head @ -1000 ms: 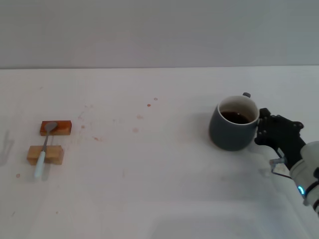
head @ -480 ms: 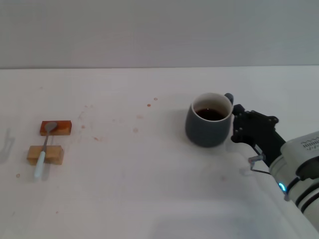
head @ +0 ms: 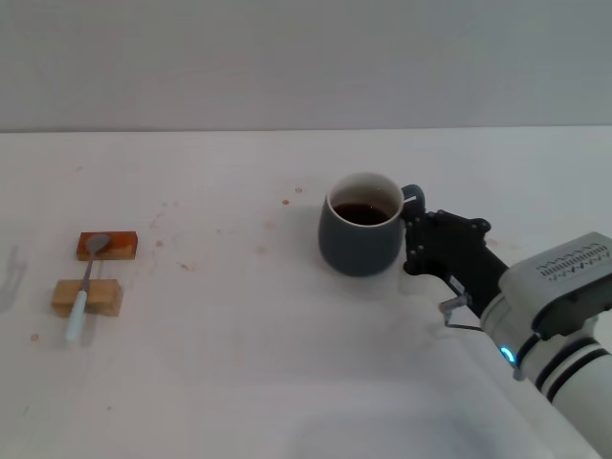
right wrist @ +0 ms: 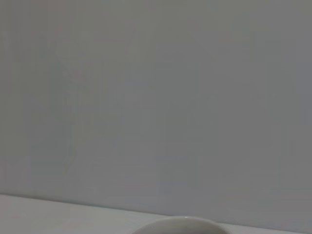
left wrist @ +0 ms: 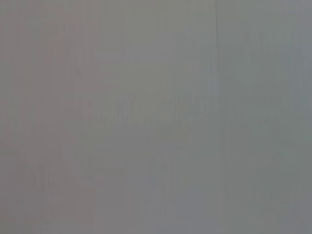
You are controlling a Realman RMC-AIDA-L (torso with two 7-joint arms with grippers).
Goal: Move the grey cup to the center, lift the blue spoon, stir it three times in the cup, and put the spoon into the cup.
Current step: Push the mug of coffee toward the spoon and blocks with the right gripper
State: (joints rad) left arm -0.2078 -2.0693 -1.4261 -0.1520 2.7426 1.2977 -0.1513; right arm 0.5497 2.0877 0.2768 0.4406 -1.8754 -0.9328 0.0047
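The grey cup (head: 360,236) stands upright near the middle of the white table, dark liquid inside. Its handle points right, and my right gripper (head: 413,232) is shut beside that handle. In the right wrist view only the cup's pale rim (right wrist: 180,225) peeks in at the lower edge. Far to the left lies the blue spoon (head: 83,291), its bowl on an orange block (head: 107,246) and its pale blue handle across a tan block (head: 87,297). My left gripper is out of view; its wrist view shows only plain grey.
The white table (head: 239,363) has a few small brown specks between the blocks and the cup. A grey wall rises behind the table's far edge.
My right gripper has slid the grey cup leftward across the table, from the right side to near the centre. The spoon and blocks have not moved.
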